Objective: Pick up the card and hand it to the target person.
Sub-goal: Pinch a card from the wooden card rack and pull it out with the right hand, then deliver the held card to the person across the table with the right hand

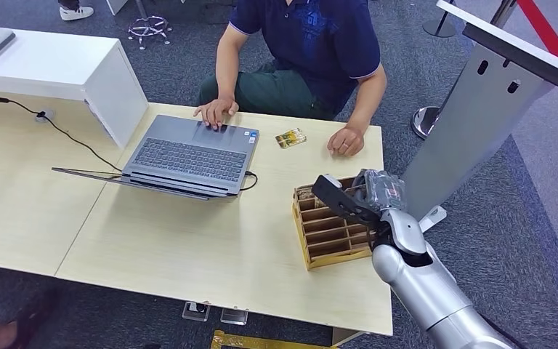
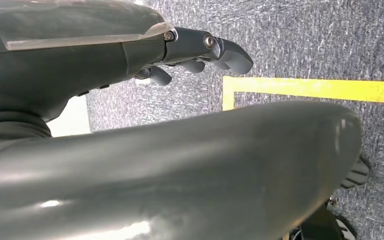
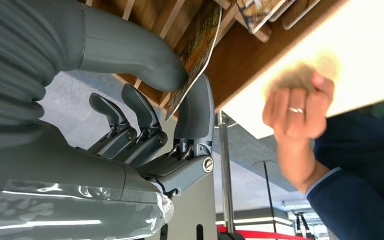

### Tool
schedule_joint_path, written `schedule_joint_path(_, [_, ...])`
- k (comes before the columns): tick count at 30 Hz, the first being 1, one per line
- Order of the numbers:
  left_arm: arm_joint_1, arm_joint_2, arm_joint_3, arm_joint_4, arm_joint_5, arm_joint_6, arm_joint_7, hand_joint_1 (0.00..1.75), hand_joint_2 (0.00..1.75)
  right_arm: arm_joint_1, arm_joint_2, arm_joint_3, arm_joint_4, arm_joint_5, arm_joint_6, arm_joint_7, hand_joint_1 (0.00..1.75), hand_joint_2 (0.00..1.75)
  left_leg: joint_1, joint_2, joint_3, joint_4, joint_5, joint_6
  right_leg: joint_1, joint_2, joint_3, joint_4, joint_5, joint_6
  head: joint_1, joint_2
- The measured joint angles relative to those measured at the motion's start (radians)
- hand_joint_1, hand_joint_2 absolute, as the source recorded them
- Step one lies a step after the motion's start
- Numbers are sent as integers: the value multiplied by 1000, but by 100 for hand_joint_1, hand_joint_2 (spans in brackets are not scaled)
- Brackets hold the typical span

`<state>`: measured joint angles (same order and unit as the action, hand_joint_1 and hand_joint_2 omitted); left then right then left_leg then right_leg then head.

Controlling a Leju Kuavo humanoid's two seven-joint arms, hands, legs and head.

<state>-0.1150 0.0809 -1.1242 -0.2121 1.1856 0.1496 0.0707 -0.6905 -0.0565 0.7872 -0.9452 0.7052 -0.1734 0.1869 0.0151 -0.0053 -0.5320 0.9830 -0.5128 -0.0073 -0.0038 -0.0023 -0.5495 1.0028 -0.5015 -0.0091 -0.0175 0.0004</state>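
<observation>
From the head view, an open laptop (image 1: 189, 156) and a loose card (image 1: 290, 137) lie on the counter (image 1: 189, 247) before the person (image 1: 301, 51). My right hand (image 1: 356, 196) is over the wooden rack (image 1: 327, 236).

At the right wrist, my thumb and a finger (image 3: 196, 105) pinch a card (image 3: 195, 55) in the rack's slots.

My left hand (image 2: 200, 52) hangs over carpet, its fingers loosely curled and holding nothing.

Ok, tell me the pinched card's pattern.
Card: mottled gold, brown and green print, clearest in the right wrist view.

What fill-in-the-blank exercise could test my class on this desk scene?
1. The robot's right hand pinches a patterned card over the slotted ____ card rack.
2. A second small card lies on the pale table beside the open grey ____.
3. The seated person wears a navy ____.

Missing: wooden; laptop; shirt
</observation>
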Motion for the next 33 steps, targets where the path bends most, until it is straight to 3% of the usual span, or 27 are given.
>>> schedule_joint_path(17, [3, 3, 0, 0, -3, 0, -12, 0, 0, -46, -53, -91, -314, -93, -52, 36, 155, 175, 0, 0, 0, 0, 0, 0, 0, 0, 0, 0, 0, 0, 0, 0])
schedule_joint_path(23, [2, 3, 0, 0, -10, 0, -9, 0, 0, -67, -45, -93, -286, -76, -98, -19, 155, 175, 0, 0, -1, 0, 0, 0, 0, 0, 0, 0, 0, 0, 0, 0])
schedule_joint_path(32, [-1, 2, -1, 0, -18, 0, -1, 0, 0, -126, 20, -77, -130, -11, -182, -58, 155, 175, 0, 0, -1, 0, 0, 0, 0, 0, 0, 0, 0, 0, 0, 0])
schedule_joint_path(33, [-1, 2, -1, 0, -18, 0, 0, 0, 0, -134, 29, -76, -112, -4, -184, -58, 117, 175, 0, 0, -1, 0, 0, 0, 0, 0, 0, 0, 0, 0, 0, 0])
